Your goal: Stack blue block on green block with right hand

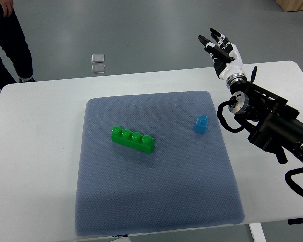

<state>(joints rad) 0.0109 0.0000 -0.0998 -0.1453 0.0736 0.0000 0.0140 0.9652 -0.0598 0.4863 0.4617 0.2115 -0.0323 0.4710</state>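
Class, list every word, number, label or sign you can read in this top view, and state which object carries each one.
None can be read.
Long green plastic studded block: no print visible.
Small blue plastic block: no print visible.
Grey-blue textured mat: a small dark mark at its near edge, too small to read.
White and black right robot hand: no legible marking.
Two small clear squares on the floor: nothing legible.

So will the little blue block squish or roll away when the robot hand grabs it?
Probably not. The blue block looks like hard, shiny plastic, so it should stay stiff. It stands on a flat base on the grey mat, so rolling seems unlikely. Being small and narrow, it might tip if the right hand nudges it sideways.
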